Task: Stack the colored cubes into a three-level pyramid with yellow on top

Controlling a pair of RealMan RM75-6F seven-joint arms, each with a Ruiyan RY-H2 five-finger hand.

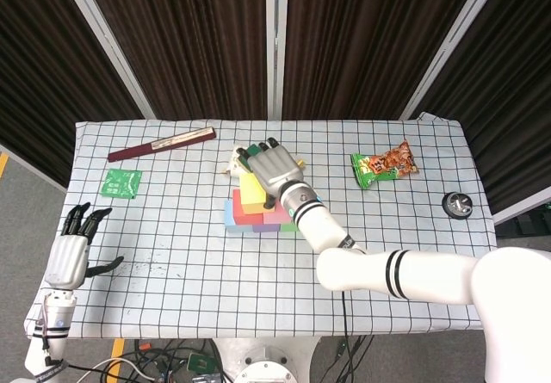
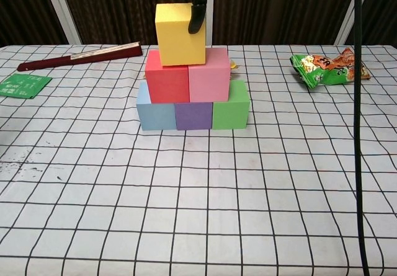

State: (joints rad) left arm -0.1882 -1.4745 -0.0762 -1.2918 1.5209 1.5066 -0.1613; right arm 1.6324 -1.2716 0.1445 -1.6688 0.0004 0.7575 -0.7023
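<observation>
Five cubes form the pyramid on the tabletop [image 2: 248,183]; the yellow cube [image 2: 180,34] is held just above the red [image 2: 166,85] and pink [image 2: 208,82] ones. The right hand [image 1: 274,169] grips the yellow cube from above. The left hand [image 1: 76,250] hangs over the tabletop near its left edge, fingers apart, holding nothing.

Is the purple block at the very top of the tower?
No, the purple block sits in the bottom row, and the yellow cube is held just above the tower.
</observation>
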